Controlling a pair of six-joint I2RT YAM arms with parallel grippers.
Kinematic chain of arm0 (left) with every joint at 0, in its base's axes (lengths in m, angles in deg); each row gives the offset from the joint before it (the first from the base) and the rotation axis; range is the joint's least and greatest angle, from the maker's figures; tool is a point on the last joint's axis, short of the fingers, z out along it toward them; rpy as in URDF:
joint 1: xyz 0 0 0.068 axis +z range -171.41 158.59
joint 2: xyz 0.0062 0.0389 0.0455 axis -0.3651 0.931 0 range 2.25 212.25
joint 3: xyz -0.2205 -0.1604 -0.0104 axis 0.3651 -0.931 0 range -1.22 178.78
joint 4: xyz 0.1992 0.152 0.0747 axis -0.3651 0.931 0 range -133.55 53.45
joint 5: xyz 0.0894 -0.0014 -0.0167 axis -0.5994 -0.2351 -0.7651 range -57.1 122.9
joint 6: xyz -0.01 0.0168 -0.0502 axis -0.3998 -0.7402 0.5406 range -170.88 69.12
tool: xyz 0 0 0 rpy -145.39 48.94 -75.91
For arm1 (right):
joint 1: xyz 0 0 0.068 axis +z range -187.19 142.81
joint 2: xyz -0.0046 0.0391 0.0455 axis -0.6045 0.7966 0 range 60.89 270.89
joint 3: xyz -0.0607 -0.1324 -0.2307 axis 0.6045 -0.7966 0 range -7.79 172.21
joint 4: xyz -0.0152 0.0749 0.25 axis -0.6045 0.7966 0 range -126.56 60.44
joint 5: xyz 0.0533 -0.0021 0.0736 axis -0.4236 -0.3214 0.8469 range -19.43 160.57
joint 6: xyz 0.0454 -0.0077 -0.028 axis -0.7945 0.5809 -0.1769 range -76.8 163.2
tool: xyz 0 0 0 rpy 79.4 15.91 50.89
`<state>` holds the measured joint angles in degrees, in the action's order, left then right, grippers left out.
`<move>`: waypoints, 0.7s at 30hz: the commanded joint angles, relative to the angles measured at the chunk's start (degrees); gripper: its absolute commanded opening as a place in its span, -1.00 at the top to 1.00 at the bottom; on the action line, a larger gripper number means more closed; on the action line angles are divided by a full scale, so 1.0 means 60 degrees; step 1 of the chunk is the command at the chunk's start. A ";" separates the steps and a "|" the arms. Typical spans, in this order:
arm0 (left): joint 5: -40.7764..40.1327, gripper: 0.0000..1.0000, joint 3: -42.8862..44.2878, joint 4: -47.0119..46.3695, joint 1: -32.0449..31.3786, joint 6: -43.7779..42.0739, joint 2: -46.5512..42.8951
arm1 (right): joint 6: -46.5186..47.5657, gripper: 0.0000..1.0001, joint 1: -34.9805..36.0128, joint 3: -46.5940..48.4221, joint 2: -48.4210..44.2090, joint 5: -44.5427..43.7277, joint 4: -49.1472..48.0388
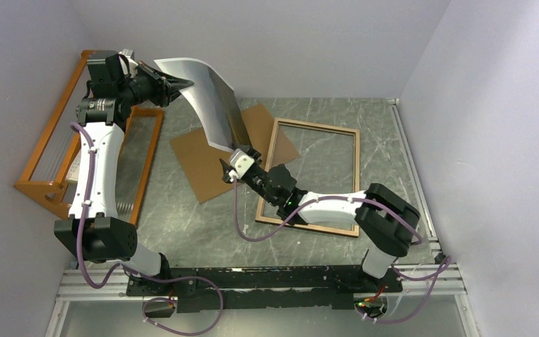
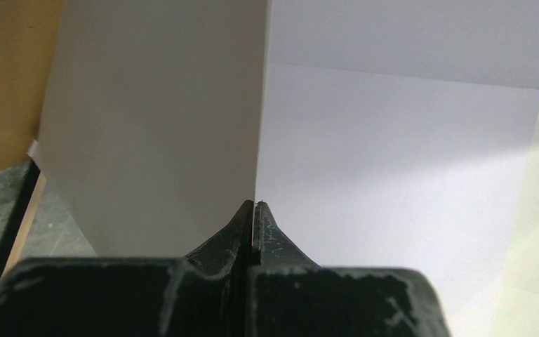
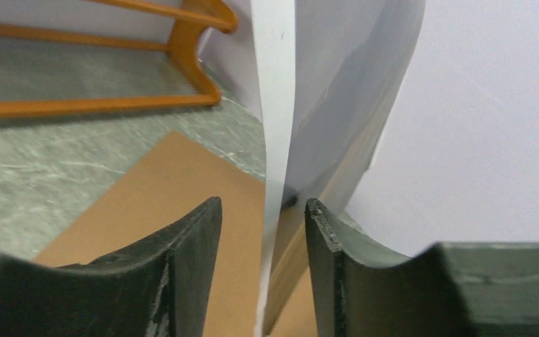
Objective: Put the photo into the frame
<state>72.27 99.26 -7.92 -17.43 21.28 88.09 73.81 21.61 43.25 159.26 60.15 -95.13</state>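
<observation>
The left hand [image 1: 175, 86] is pinching the thin, curling photo [image 1: 210, 98] aloft by its top edge; the right hand [image 1: 238, 156] is gaping around its lower edge. Below, a brown board [image 1: 203, 158] and the wooden frame [image 1: 356, 175] are lying flat on the marbled counter [image 1: 182, 225].

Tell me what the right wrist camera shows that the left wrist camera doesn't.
Only the right wrist view: the orange rack and the right tool open, with the photo edge hanging between its fingers, not clamped. Only the left wrist view: the left tool shut on the photo's edge, with its white back filling most of the picture. Both: the photo, the brown board and a bit of grey table.
</observation>
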 commanded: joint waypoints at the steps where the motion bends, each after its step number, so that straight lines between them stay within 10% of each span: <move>1: 0.0284 0.95 0.0060 0.0214 0.0052 0.0283 -0.0304 | 0.1099 0.06 -0.0052 0.0580 0.0393 -0.0651 -0.1445; 11: 0.0273 0.95 -0.0092 0.0316 0.0053 0.0440 -0.0389 | 0.1334 -0.05 -0.0177 0.0923 0.0626 -0.1397 -0.2090; 21: 0.0001 0.95 0.0060 0.0502 0.0091 0.0129 -0.0508 | 0.0375 1.00 -0.0352 0.0580 -0.0407 -0.0897 -0.0714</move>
<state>72.60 98.00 -4.88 -17.19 23.42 87.74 79.40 20.04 46.82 161.57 53.53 -100.85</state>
